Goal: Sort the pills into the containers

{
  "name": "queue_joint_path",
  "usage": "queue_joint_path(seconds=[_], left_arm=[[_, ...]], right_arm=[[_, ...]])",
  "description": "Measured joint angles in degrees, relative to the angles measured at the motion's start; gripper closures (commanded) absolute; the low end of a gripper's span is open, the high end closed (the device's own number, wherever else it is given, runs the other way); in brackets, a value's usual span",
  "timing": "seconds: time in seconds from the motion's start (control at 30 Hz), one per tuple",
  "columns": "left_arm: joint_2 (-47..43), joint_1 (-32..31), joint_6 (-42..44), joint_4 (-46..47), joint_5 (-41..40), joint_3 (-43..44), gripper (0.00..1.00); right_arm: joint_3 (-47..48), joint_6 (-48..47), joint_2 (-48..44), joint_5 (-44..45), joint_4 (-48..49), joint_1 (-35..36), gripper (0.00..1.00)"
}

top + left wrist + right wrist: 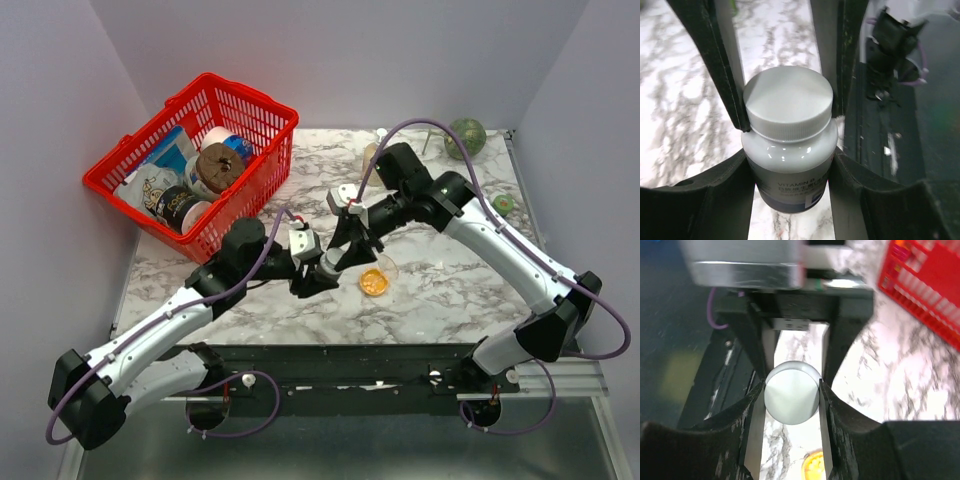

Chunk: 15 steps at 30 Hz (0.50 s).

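Left gripper [790, 172]: clamped on the body of the white pill bottle [790, 150], a finger pressed to each side. The bottle sits near table centre, label partly showing.

Right gripper [791, 390]: meets it from 1 o'clock, jaws closed on the cap [788, 100] and touching both sides.

Pills [374, 283]: pale yellow cluster inside the orange dish [388, 268], resting on the marble table [450, 300] at 4 o'clock of the two grippers, just beside them.

Red basket [195, 165]: at 10 o'clock, well apart, holding packages.
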Motion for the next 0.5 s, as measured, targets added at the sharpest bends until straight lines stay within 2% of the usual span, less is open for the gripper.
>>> queue_joint_path(seconds=[0.03, 0.07, 0.17, 0.2, 0.27, 0.3, 0.33, 0.43, 0.5], left_arm=[[-0.63, -0.33, -0.17, 0.35, -0.59, -0.90, 1.00], [-1.20, -0.83, -1.01, 1.53, -4.90, -1.68, 1.00], [-1.20, -3.19, -3.15, 5.70, -16.44, -3.78, 1.00], [-0.92, -3.54, -3.65, 6.56, -18.78, -4.04, 1.00], [0.48, -3.87, -4.70, 8.28, -21.86, -4.09, 1.00], [1.20, -3.87, -4.96, 9.18, -22.45, -4.09, 1.00], [1.79, -3.85, -4.92, 10.32, -22.84, -4.11, 1.00], [1.84, -3.87, -4.11, 12.35, -21.38, -4.13, 1.00], [0.96, -3.39, -3.61, 13.05, -17.62, -4.11, 1.00]], right_arm=[[-1.49, 5.44, -0.68, 2.27, 3.85, 0.09, 0.87], [-3.15, 10.64, -1.46, 5.03, 7.82, 0.13, 0.86], [-7.80, 23.04, -3.28, 11.08, 17.66, 0.22, 0.71], [-8.79, 26.14, -3.41, 12.11, 20.06, 0.17, 0.53], [-9.90, 30.36, -3.34, 13.49, 23.85, -0.11, 0.33], [-10.12, 31.58, -3.23, 13.77, 24.92, -0.42, 0.11], [-10.19, 32.79, -3.15, 13.77, 25.62, -0.66, 0.02], [-9.66, 32.00, -3.15, 11.58, 25.97, -1.68, 0.00], [-8.09, 28.79, -3.15, 8.24, 23.41, -2.45, 0.00]])
